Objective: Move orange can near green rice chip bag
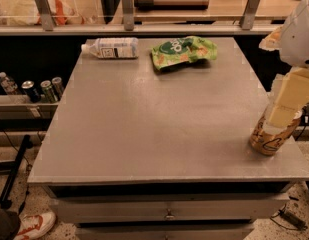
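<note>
Gripper over the orange can at the table's edge

At the table's (pixel 144 124) 4 o'clock, the gripper (pixel 280 120) hovers open above the upright orange can (pixel 268 140). The green rice chip bag (pixel 183 51) lies at 12 o'clock, well apart, with a clear bottle (pixel 111 48) at 11.

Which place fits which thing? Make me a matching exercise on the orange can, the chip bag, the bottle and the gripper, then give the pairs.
Things:
1. orange can
2. green rice chip bag
3. clear plastic bottle
4. gripper

Places:
A. lying on its side, far left of the table
B. far edge, just right of the bottle
C. upright, near right corner
D. open above the can's top

Pairs: 1-C, 2-B, 3-A, 4-D.
</note>
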`<action>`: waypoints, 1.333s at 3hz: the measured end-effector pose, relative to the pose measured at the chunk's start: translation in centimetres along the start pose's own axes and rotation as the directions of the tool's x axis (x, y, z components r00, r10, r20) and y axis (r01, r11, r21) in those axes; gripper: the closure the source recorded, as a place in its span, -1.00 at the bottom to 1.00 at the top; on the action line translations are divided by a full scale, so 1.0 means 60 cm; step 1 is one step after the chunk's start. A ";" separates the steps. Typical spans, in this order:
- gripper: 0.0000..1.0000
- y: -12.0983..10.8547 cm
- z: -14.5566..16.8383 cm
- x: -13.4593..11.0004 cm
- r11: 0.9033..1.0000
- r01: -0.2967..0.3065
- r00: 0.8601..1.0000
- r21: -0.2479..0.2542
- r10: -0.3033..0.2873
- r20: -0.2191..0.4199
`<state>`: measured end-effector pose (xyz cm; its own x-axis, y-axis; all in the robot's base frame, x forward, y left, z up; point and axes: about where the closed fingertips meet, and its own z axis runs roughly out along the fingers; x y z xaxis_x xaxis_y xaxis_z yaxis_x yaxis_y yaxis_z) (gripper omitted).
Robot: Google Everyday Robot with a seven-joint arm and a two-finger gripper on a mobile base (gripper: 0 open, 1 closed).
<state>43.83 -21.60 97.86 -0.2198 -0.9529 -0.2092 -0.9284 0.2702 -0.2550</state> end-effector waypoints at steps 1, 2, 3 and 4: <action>-1.00 0.000 0.000 0.000 1.000 0.000 1.000 0.000 0.000 0.000; -1.00 -0.002 -0.002 0.003 1.000 -0.004 0.999 0.002 0.004 0.034; -1.00 -0.012 0.005 0.033 0.999 -0.046 0.992 -0.008 0.046 0.117; -1.00 -0.015 0.020 0.062 0.995 -0.089 0.973 -0.043 0.096 0.209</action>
<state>44.22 -25.24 96.20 -0.2404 -0.8728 -0.4248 -0.9172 0.3475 -0.1948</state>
